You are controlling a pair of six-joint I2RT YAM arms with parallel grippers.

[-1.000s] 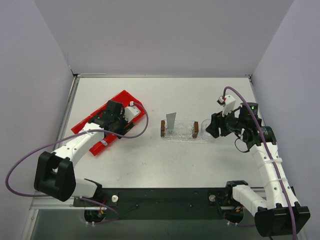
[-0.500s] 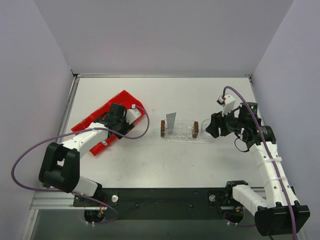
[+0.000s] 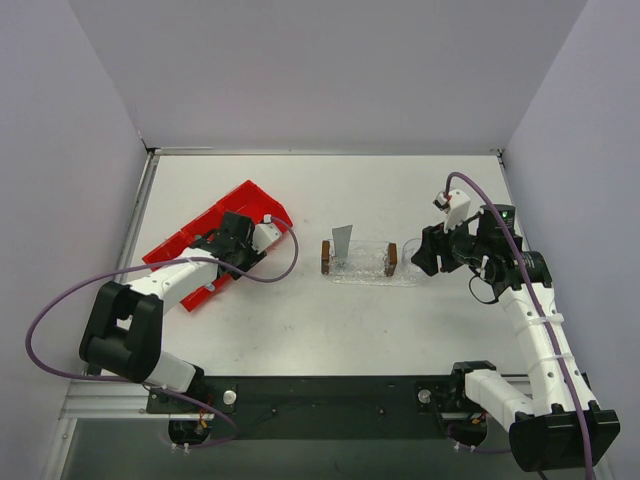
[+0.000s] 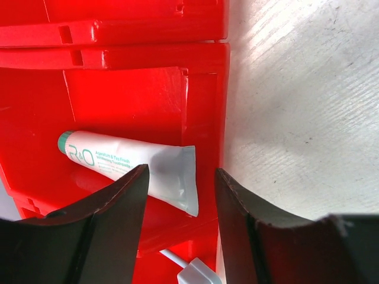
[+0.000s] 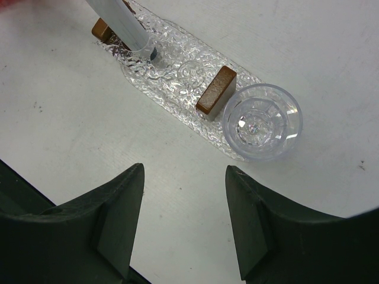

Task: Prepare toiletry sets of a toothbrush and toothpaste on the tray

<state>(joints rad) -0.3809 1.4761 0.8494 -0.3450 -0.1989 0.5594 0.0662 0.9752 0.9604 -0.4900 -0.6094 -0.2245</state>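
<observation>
White tabletop (image 3: 300, 320), closed in by pale lilac walls (image 3: 330, 70), is shared by both arms. At its left, a red compartmented plastic bin (image 3: 250, 197) is seen beneath the left gripper (image 4: 180, 174), whose jaws are spread and grasp nothing. A flat silvery-white toothpaste tube with green print (image 4: 127, 165) lies in one compartment, its crimped end framed by the fingers (image 4: 112, 213). Mid-table, a clear textured plastic tray (image 5: 172, 100) carries a small rack with brown block ends (image 5: 216, 90), a second silvery-grey tube (image 3: 342, 242) propped upright, and a clear faceted cup (image 5: 262, 121). The right gripper (image 5: 183, 177) is held just beside the tray, jaws released.
</observation>
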